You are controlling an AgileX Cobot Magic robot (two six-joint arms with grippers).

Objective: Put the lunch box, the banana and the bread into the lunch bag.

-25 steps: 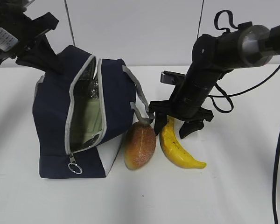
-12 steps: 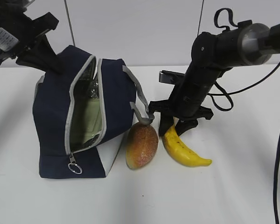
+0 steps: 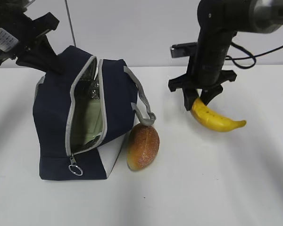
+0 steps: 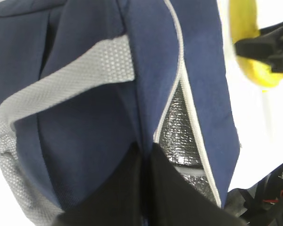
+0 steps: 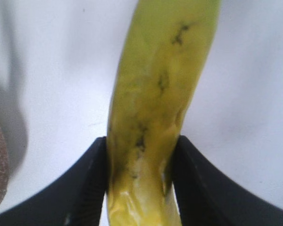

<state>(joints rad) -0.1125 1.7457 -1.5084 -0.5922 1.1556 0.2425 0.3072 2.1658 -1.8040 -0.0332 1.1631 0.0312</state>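
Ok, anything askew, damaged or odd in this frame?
Nothing damaged or spilled. The banana hangs tilted off the table in the right gripper, gripped near one end. The bag leans, its top pinched by the left gripper; the bread lies against it.

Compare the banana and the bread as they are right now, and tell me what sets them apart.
The banana is long, curved and yellow; the bread is a short, oval, golden-brown roll.
The banana is clamped in the right end effector and lifted off the table; the bread lies on the table, untouched by either end effector.
The bread rests against the lunch bag; the banana hangs well to its right.
Both are still outside the bag.
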